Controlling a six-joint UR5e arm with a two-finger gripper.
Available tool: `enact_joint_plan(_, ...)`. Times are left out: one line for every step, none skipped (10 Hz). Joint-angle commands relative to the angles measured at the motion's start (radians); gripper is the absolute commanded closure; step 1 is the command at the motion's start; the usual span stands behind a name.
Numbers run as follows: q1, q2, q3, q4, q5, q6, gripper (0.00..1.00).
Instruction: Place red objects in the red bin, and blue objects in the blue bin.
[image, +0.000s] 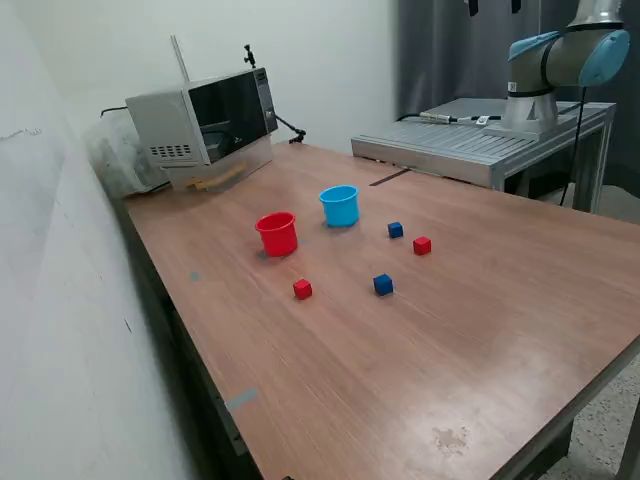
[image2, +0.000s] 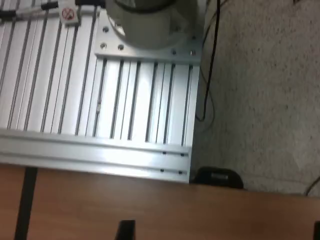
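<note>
Wooden desk (image: 480, 330), holding:
- Red cup (image: 277, 233), upright, beside the light blue cup (image: 340, 205), also upright; apart, not touching.
- Red cube (image: 302, 289), in front of the red cup.
- Red cube (image: 422, 245), just beside a dark blue cube (image: 395, 230).
- Dark blue cube (image: 383, 285), between the two red cubes, nearer the front edge.
- Microwave (image: 205, 115), far corner.

All four cubes lie outside the cups.

End effector: only fingertips in view; wide open. Arm base (image: 560, 60) on a ribbed metal platform (image2: 100, 100).

red cup (image: 277, 233) and blue cup (image: 340, 205) upright on wooden table (image: 480, 330), two red cubes (image: 302, 289) and two blue cubes (image: 383, 285) scattered nearby, microwave (image: 205, 118) behind.
</note>
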Motion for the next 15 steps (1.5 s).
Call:
enact_joint_plan(0.000,0.107,-0.157,-0.064,0.072,0.004,0.00)
enact_joint_plan(0.000,0.151,-0.208,-0.128,0.096,0.004,0.00)
enact_joint_plan(-0.007,0.206,-0.253,-0.198,0.096,0.004,0.00)
enact_joint_plan(-0.001,0.296,-0.268,-0.301,0.098,0.006,0.00)
enact_joint_plan(0.006,0.332,-0.259,-0.399,0.099,0.007,0.00)
enact_joint_plan(0.042,0.387,-0.267,-0.471,0.101,0.018,0.00)
enact_joint_plan(0.044,0.447,-0.285,-0.540,0.101,0.074,0.00)
enact_joint_plan(0.052,0.528,-0.334,-0.581,0.101,0.107,0.00)
enact_joint_plan(0.071,0.609,-0.388,-0.601,0.102,0.107,0.00)
enact_joint_plan(0.104,0.683,-0.428,-0.643,0.102,0.107,0.00)
enact_joint_plan(0.111,0.740,-0.437,-0.712,0.099,0.104,0.00)
enact_joint_plan(0.116,0.827,-0.474,-0.754,0.099,0.104,0.00)
enact_joint_plan(0.115,0.880,-0.497,-0.777,0.099,0.104,0.00)
enact_joint_plan(0.115,0.930,-0.521,-0.806,0.098,0.100,0.00)
enact_joint_plan(0.115,0.982,-0.558,-0.817,0.098,0.093,0.00)
